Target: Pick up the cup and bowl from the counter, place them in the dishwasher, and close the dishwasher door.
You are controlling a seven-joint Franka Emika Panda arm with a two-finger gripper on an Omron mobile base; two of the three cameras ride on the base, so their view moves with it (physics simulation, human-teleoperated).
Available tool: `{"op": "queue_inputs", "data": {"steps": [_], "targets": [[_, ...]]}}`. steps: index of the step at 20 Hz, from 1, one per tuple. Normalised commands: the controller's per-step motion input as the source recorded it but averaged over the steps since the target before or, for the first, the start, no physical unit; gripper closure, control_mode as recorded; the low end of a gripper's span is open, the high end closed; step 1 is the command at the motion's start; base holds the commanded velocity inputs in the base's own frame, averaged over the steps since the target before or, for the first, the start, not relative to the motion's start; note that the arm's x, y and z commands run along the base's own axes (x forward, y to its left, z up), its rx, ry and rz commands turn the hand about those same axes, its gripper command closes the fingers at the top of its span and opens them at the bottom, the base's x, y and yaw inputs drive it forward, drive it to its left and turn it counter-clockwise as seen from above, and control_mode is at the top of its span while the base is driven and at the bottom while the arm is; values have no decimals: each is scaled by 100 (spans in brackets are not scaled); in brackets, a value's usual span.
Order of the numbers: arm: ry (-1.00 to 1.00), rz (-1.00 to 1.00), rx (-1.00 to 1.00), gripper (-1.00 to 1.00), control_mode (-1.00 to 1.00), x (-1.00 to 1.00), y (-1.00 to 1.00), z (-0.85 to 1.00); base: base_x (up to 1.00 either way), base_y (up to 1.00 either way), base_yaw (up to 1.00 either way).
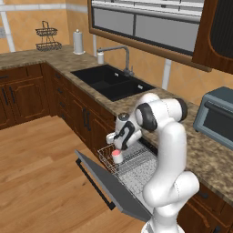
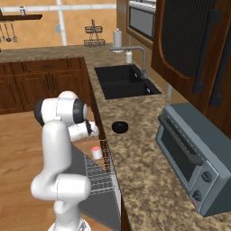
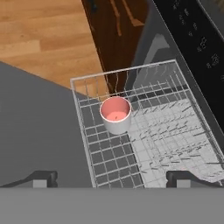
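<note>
1. The gripper (image 3: 111, 178) hangs with jaws spread wide, holding nothing, above the rack (image 3: 183, 144).
2. The cup (image 3: 116, 114) stands upright near the rack's corner, over the dishwasher door (image 1: 109, 186).
3. The bowl (image 2: 120, 127) sits near the counter (image 2: 144, 180) edge.

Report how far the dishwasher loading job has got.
Done: the cup stands upright in the dishwasher's wire rack. In hand: nothing; the gripper hangs open above the rack. Left: the bowl sits on the counter, and the dishwasher door is down.
</note>
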Motion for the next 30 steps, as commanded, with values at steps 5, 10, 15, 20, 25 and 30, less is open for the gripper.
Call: {"op": "queue_inputs", "data": {"steps": [5, 10, 15, 20, 25, 30], "targets": [[7, 0, 0, -100, -100, 1, -20, 100, 0, 0, 0], [7, -1, 0, -100, -100, 3, -45, 80, 0, 0, 0], [3, 0, 1, -100, -100, 2, -73, 14, 0, 0, 0], [2, 0, 0, -100, -100, 12, -62, 1, 0, 0, 0], [13, 0, 0, -100, -100, 36, -44, -2, 0, 0, 0], [9, 0, 0, -100, -100, 45, -28, -1, 0, 0, 0]]}}
